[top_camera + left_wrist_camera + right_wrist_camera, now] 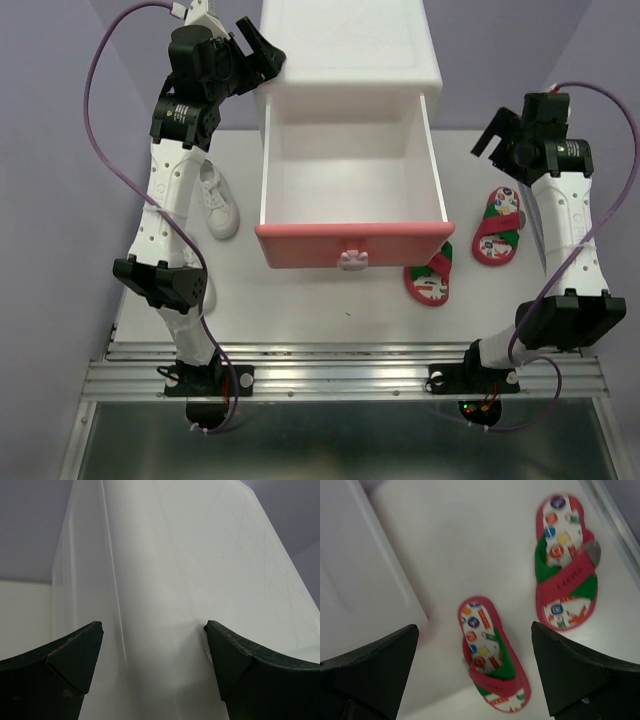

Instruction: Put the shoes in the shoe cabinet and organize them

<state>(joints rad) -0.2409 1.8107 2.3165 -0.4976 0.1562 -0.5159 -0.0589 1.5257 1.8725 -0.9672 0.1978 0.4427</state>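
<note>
Left gripper [152, 630] hangs spread, seemingly just beside the shoe cabinet [200, 555]'s wall; right gripper [474, 627], also spread, faces 2 flip-flops [565, 577].

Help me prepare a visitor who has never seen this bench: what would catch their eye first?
The pink-fronted drawer of the white shoe cabinet stands pulled wide open and empty in the middle of the table. To its right lie a red flip-flop at the drawer's front corner and its mate farther out. A white sneaker lies left of the drawer.
</note>
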